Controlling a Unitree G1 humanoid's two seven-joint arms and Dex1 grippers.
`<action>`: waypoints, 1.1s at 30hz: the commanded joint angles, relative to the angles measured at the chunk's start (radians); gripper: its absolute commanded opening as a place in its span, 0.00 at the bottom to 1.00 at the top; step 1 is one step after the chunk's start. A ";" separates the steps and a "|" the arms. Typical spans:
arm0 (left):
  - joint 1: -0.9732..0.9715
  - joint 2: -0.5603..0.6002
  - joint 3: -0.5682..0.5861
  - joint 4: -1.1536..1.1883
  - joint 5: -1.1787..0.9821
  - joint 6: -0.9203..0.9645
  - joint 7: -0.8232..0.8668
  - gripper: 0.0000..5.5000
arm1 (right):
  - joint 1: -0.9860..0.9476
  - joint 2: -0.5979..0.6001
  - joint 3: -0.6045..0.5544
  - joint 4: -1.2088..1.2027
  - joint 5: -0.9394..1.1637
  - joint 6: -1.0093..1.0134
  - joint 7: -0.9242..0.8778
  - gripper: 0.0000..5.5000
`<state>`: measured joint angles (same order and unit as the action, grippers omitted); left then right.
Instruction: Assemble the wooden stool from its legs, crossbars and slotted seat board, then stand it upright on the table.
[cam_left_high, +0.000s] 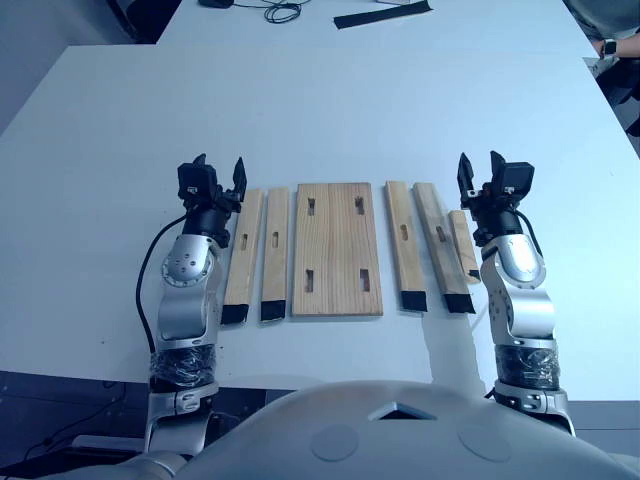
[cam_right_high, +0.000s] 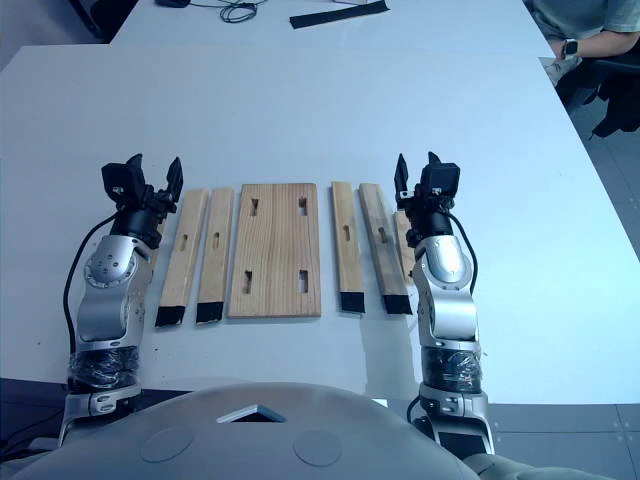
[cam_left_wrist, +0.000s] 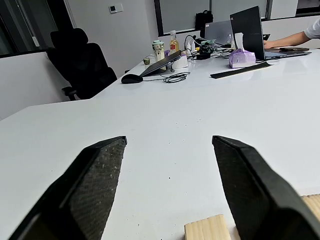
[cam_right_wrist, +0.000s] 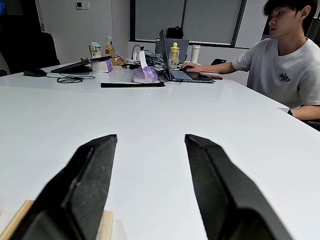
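L arm (cam_left_high: 186, 290) & R arm (cam_left_high: 522, 290): silver-grey metal shells, rounded joint housings w/ circular end caps. Glossy black wrap band (cam_left_high: 180, 365) near base of each arm. Black cable (cam_left_high: 148, 275) runs along outer side of L arm; thinner black cable (cam_right_high: 468, 248) beside R arm. Left gripper (cam_left_high: 220, 162) & right gripper (cam_left_high: 480, 158): black, blocky bodies. Fingers (cam_left_wrist: 95, 185) matte black, wedge-shaped, tapering to tips, grainy surface.

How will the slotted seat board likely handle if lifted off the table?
The seat board looks like solid wood, so probably stiff. It lies flat on the table, so gripping an edge may be awkward; pushed, it would likely slide, not roll.
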<state>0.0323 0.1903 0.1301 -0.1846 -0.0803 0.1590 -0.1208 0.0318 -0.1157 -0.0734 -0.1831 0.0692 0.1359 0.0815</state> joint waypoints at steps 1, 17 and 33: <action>0.003 0.005 -0.004 -0.006 0.012 0.018 0.005 0.58 | 0.005 0.006 0.001 -0.015 0.001 0.016 -0.006 0.46; 0.000 0.000 -0.009 -0.012 0.022 0.031 0.015 0.58 | -0.003 0.004 -0.002 -0.005 -0.008 0.007 -0.011 0.46; -0.015 0.015 -0.005 -0.003 0.023 0.036 -0.002 0.58 | -0.007 0.034 -0.016 0.021 -0.001 -0.014 -0.036 0.46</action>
<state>0.0227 0.1925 0.1273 -0.1888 -0.0616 0.1821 -0.1166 0.0328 -0.0807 -0.0823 -0.1680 0.0673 0.1255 0.0479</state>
